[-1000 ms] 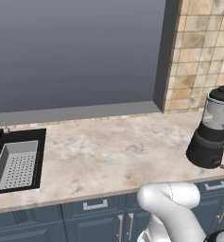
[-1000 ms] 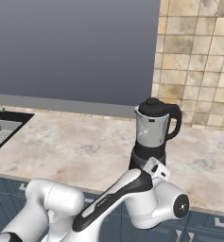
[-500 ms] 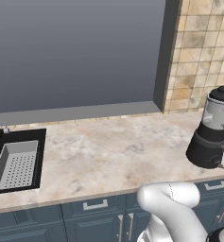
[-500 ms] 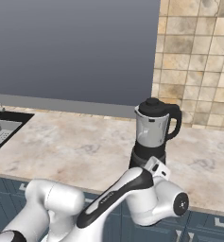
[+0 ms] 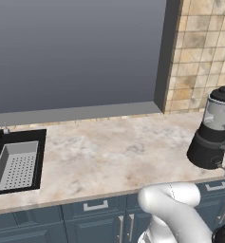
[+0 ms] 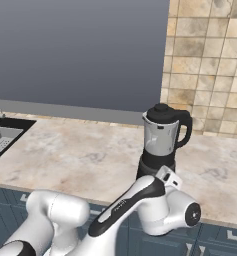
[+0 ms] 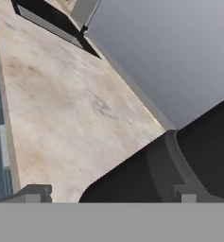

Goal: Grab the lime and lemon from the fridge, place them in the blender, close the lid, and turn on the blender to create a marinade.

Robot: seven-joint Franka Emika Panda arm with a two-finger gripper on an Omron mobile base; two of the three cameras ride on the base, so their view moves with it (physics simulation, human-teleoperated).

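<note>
Little different from a second ago: same counter (image 5: 109, 152), same sink (image 5: 16, 163) at far left, blender (image 6: 162, 145) upright at the right end before the tiled wall (image 6: 210, 65); only a slight creep of the forearm (image 6: 135, 205) beside the blender's black base; gripper (image 7: 108, 194) spread wide and grasping nothing, fingertips (image 7: 35, 193) well apart with the dark base looming close between them; lid (image 6: 161, 108) already seated on the clear jar; jar too cloudy to tell whether lime and lemon lie inside. Judged from that: fruit and lid steps probably done, switching on still to do; hand apparently lining up low at the base, near the front knob; calls for a short, careful reach; some risk of shoving the blender along the counter instead of turning the knob.
</note>
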